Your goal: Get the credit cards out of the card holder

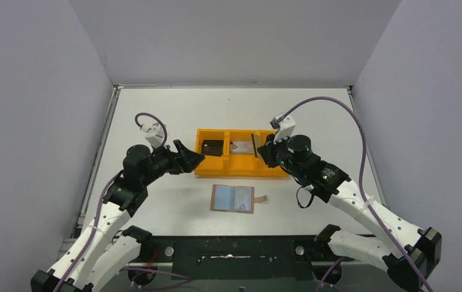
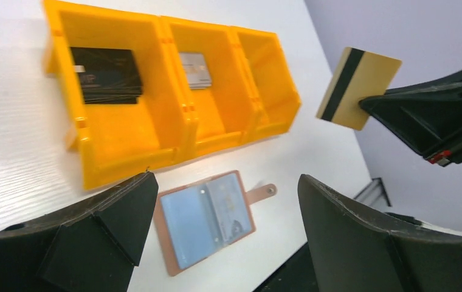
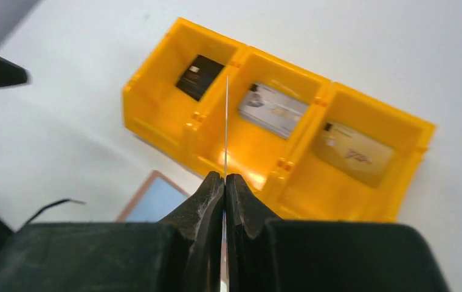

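The small brown leather card holder lies open and flat on the white table, just in front of the orange three-compartment plastic tray and between the two arms. Its two inner panels are grey-blue, edged in brown. A little snap tab sticks out from its right side. Both arms are clear of it.

The right gripper has its jaws pinched tight on a thin gold-tan card with a black stripe along one edge, and holds it in the air above the tray. From its own wrist camera the card shows only as a fine upright line. The left gripper stands with its fingers spread wide and nothing between them, hovering by the tray's left end.

In the tray, a black card lies in the left compartment and a silvery grey card in the middle one. The right wrist view shows a tan card lying in the right compartment. From the left wrist view I cannot make it out there.
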Controlling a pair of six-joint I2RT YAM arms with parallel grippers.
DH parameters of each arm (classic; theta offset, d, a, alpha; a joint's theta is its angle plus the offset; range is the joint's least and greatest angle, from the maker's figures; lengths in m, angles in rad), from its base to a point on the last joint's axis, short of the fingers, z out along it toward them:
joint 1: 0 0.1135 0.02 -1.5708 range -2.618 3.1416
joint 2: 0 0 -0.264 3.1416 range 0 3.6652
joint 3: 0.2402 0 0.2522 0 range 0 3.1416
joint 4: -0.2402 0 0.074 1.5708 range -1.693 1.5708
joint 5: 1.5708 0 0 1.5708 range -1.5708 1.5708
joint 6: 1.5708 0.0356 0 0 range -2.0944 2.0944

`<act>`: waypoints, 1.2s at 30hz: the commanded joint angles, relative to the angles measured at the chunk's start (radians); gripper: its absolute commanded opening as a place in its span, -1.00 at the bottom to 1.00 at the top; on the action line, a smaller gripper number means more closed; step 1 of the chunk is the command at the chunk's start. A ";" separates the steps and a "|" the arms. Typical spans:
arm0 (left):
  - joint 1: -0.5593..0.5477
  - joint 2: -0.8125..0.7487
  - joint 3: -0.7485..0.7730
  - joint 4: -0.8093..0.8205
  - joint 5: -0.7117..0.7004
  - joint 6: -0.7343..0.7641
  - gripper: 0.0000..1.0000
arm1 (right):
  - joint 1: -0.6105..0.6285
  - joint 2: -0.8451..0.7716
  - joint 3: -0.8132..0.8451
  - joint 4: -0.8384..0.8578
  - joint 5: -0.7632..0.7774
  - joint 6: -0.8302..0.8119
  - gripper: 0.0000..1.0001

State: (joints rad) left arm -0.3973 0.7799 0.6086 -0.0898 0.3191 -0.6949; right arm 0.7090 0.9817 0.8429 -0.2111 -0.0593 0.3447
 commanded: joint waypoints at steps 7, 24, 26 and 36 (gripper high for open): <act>0.006 -0.060 0.099 -0.243 -0.245 0.254 0.76 | 0.105 0.204 0.162 -0.301 0.465 -0.696 -1.00; 0.006 -0.032 0.077 -0.288 -0.356 0.354 0.78 | -0.099 0.275 0.009 -0.091 0.123 -1.270 -1.00; 0.006 -0.029 0.077 -0.288 -0.356 0.356 0.78 | -0.112 0.285 0.004 -0.066 0.104 -1.287 -1.00; 0.007 -0.027 0.079 -0.288 -0.394 0.363 0.78 | -0.160 0.370 -0.006 0.048 0.057 -1.360 -1.00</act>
State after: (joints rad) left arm -0.3969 0.7559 0.6609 -0.4011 -0.0437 -0.3534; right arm 0.5766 1.3224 0.8257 -0.2569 0.0170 -0.9600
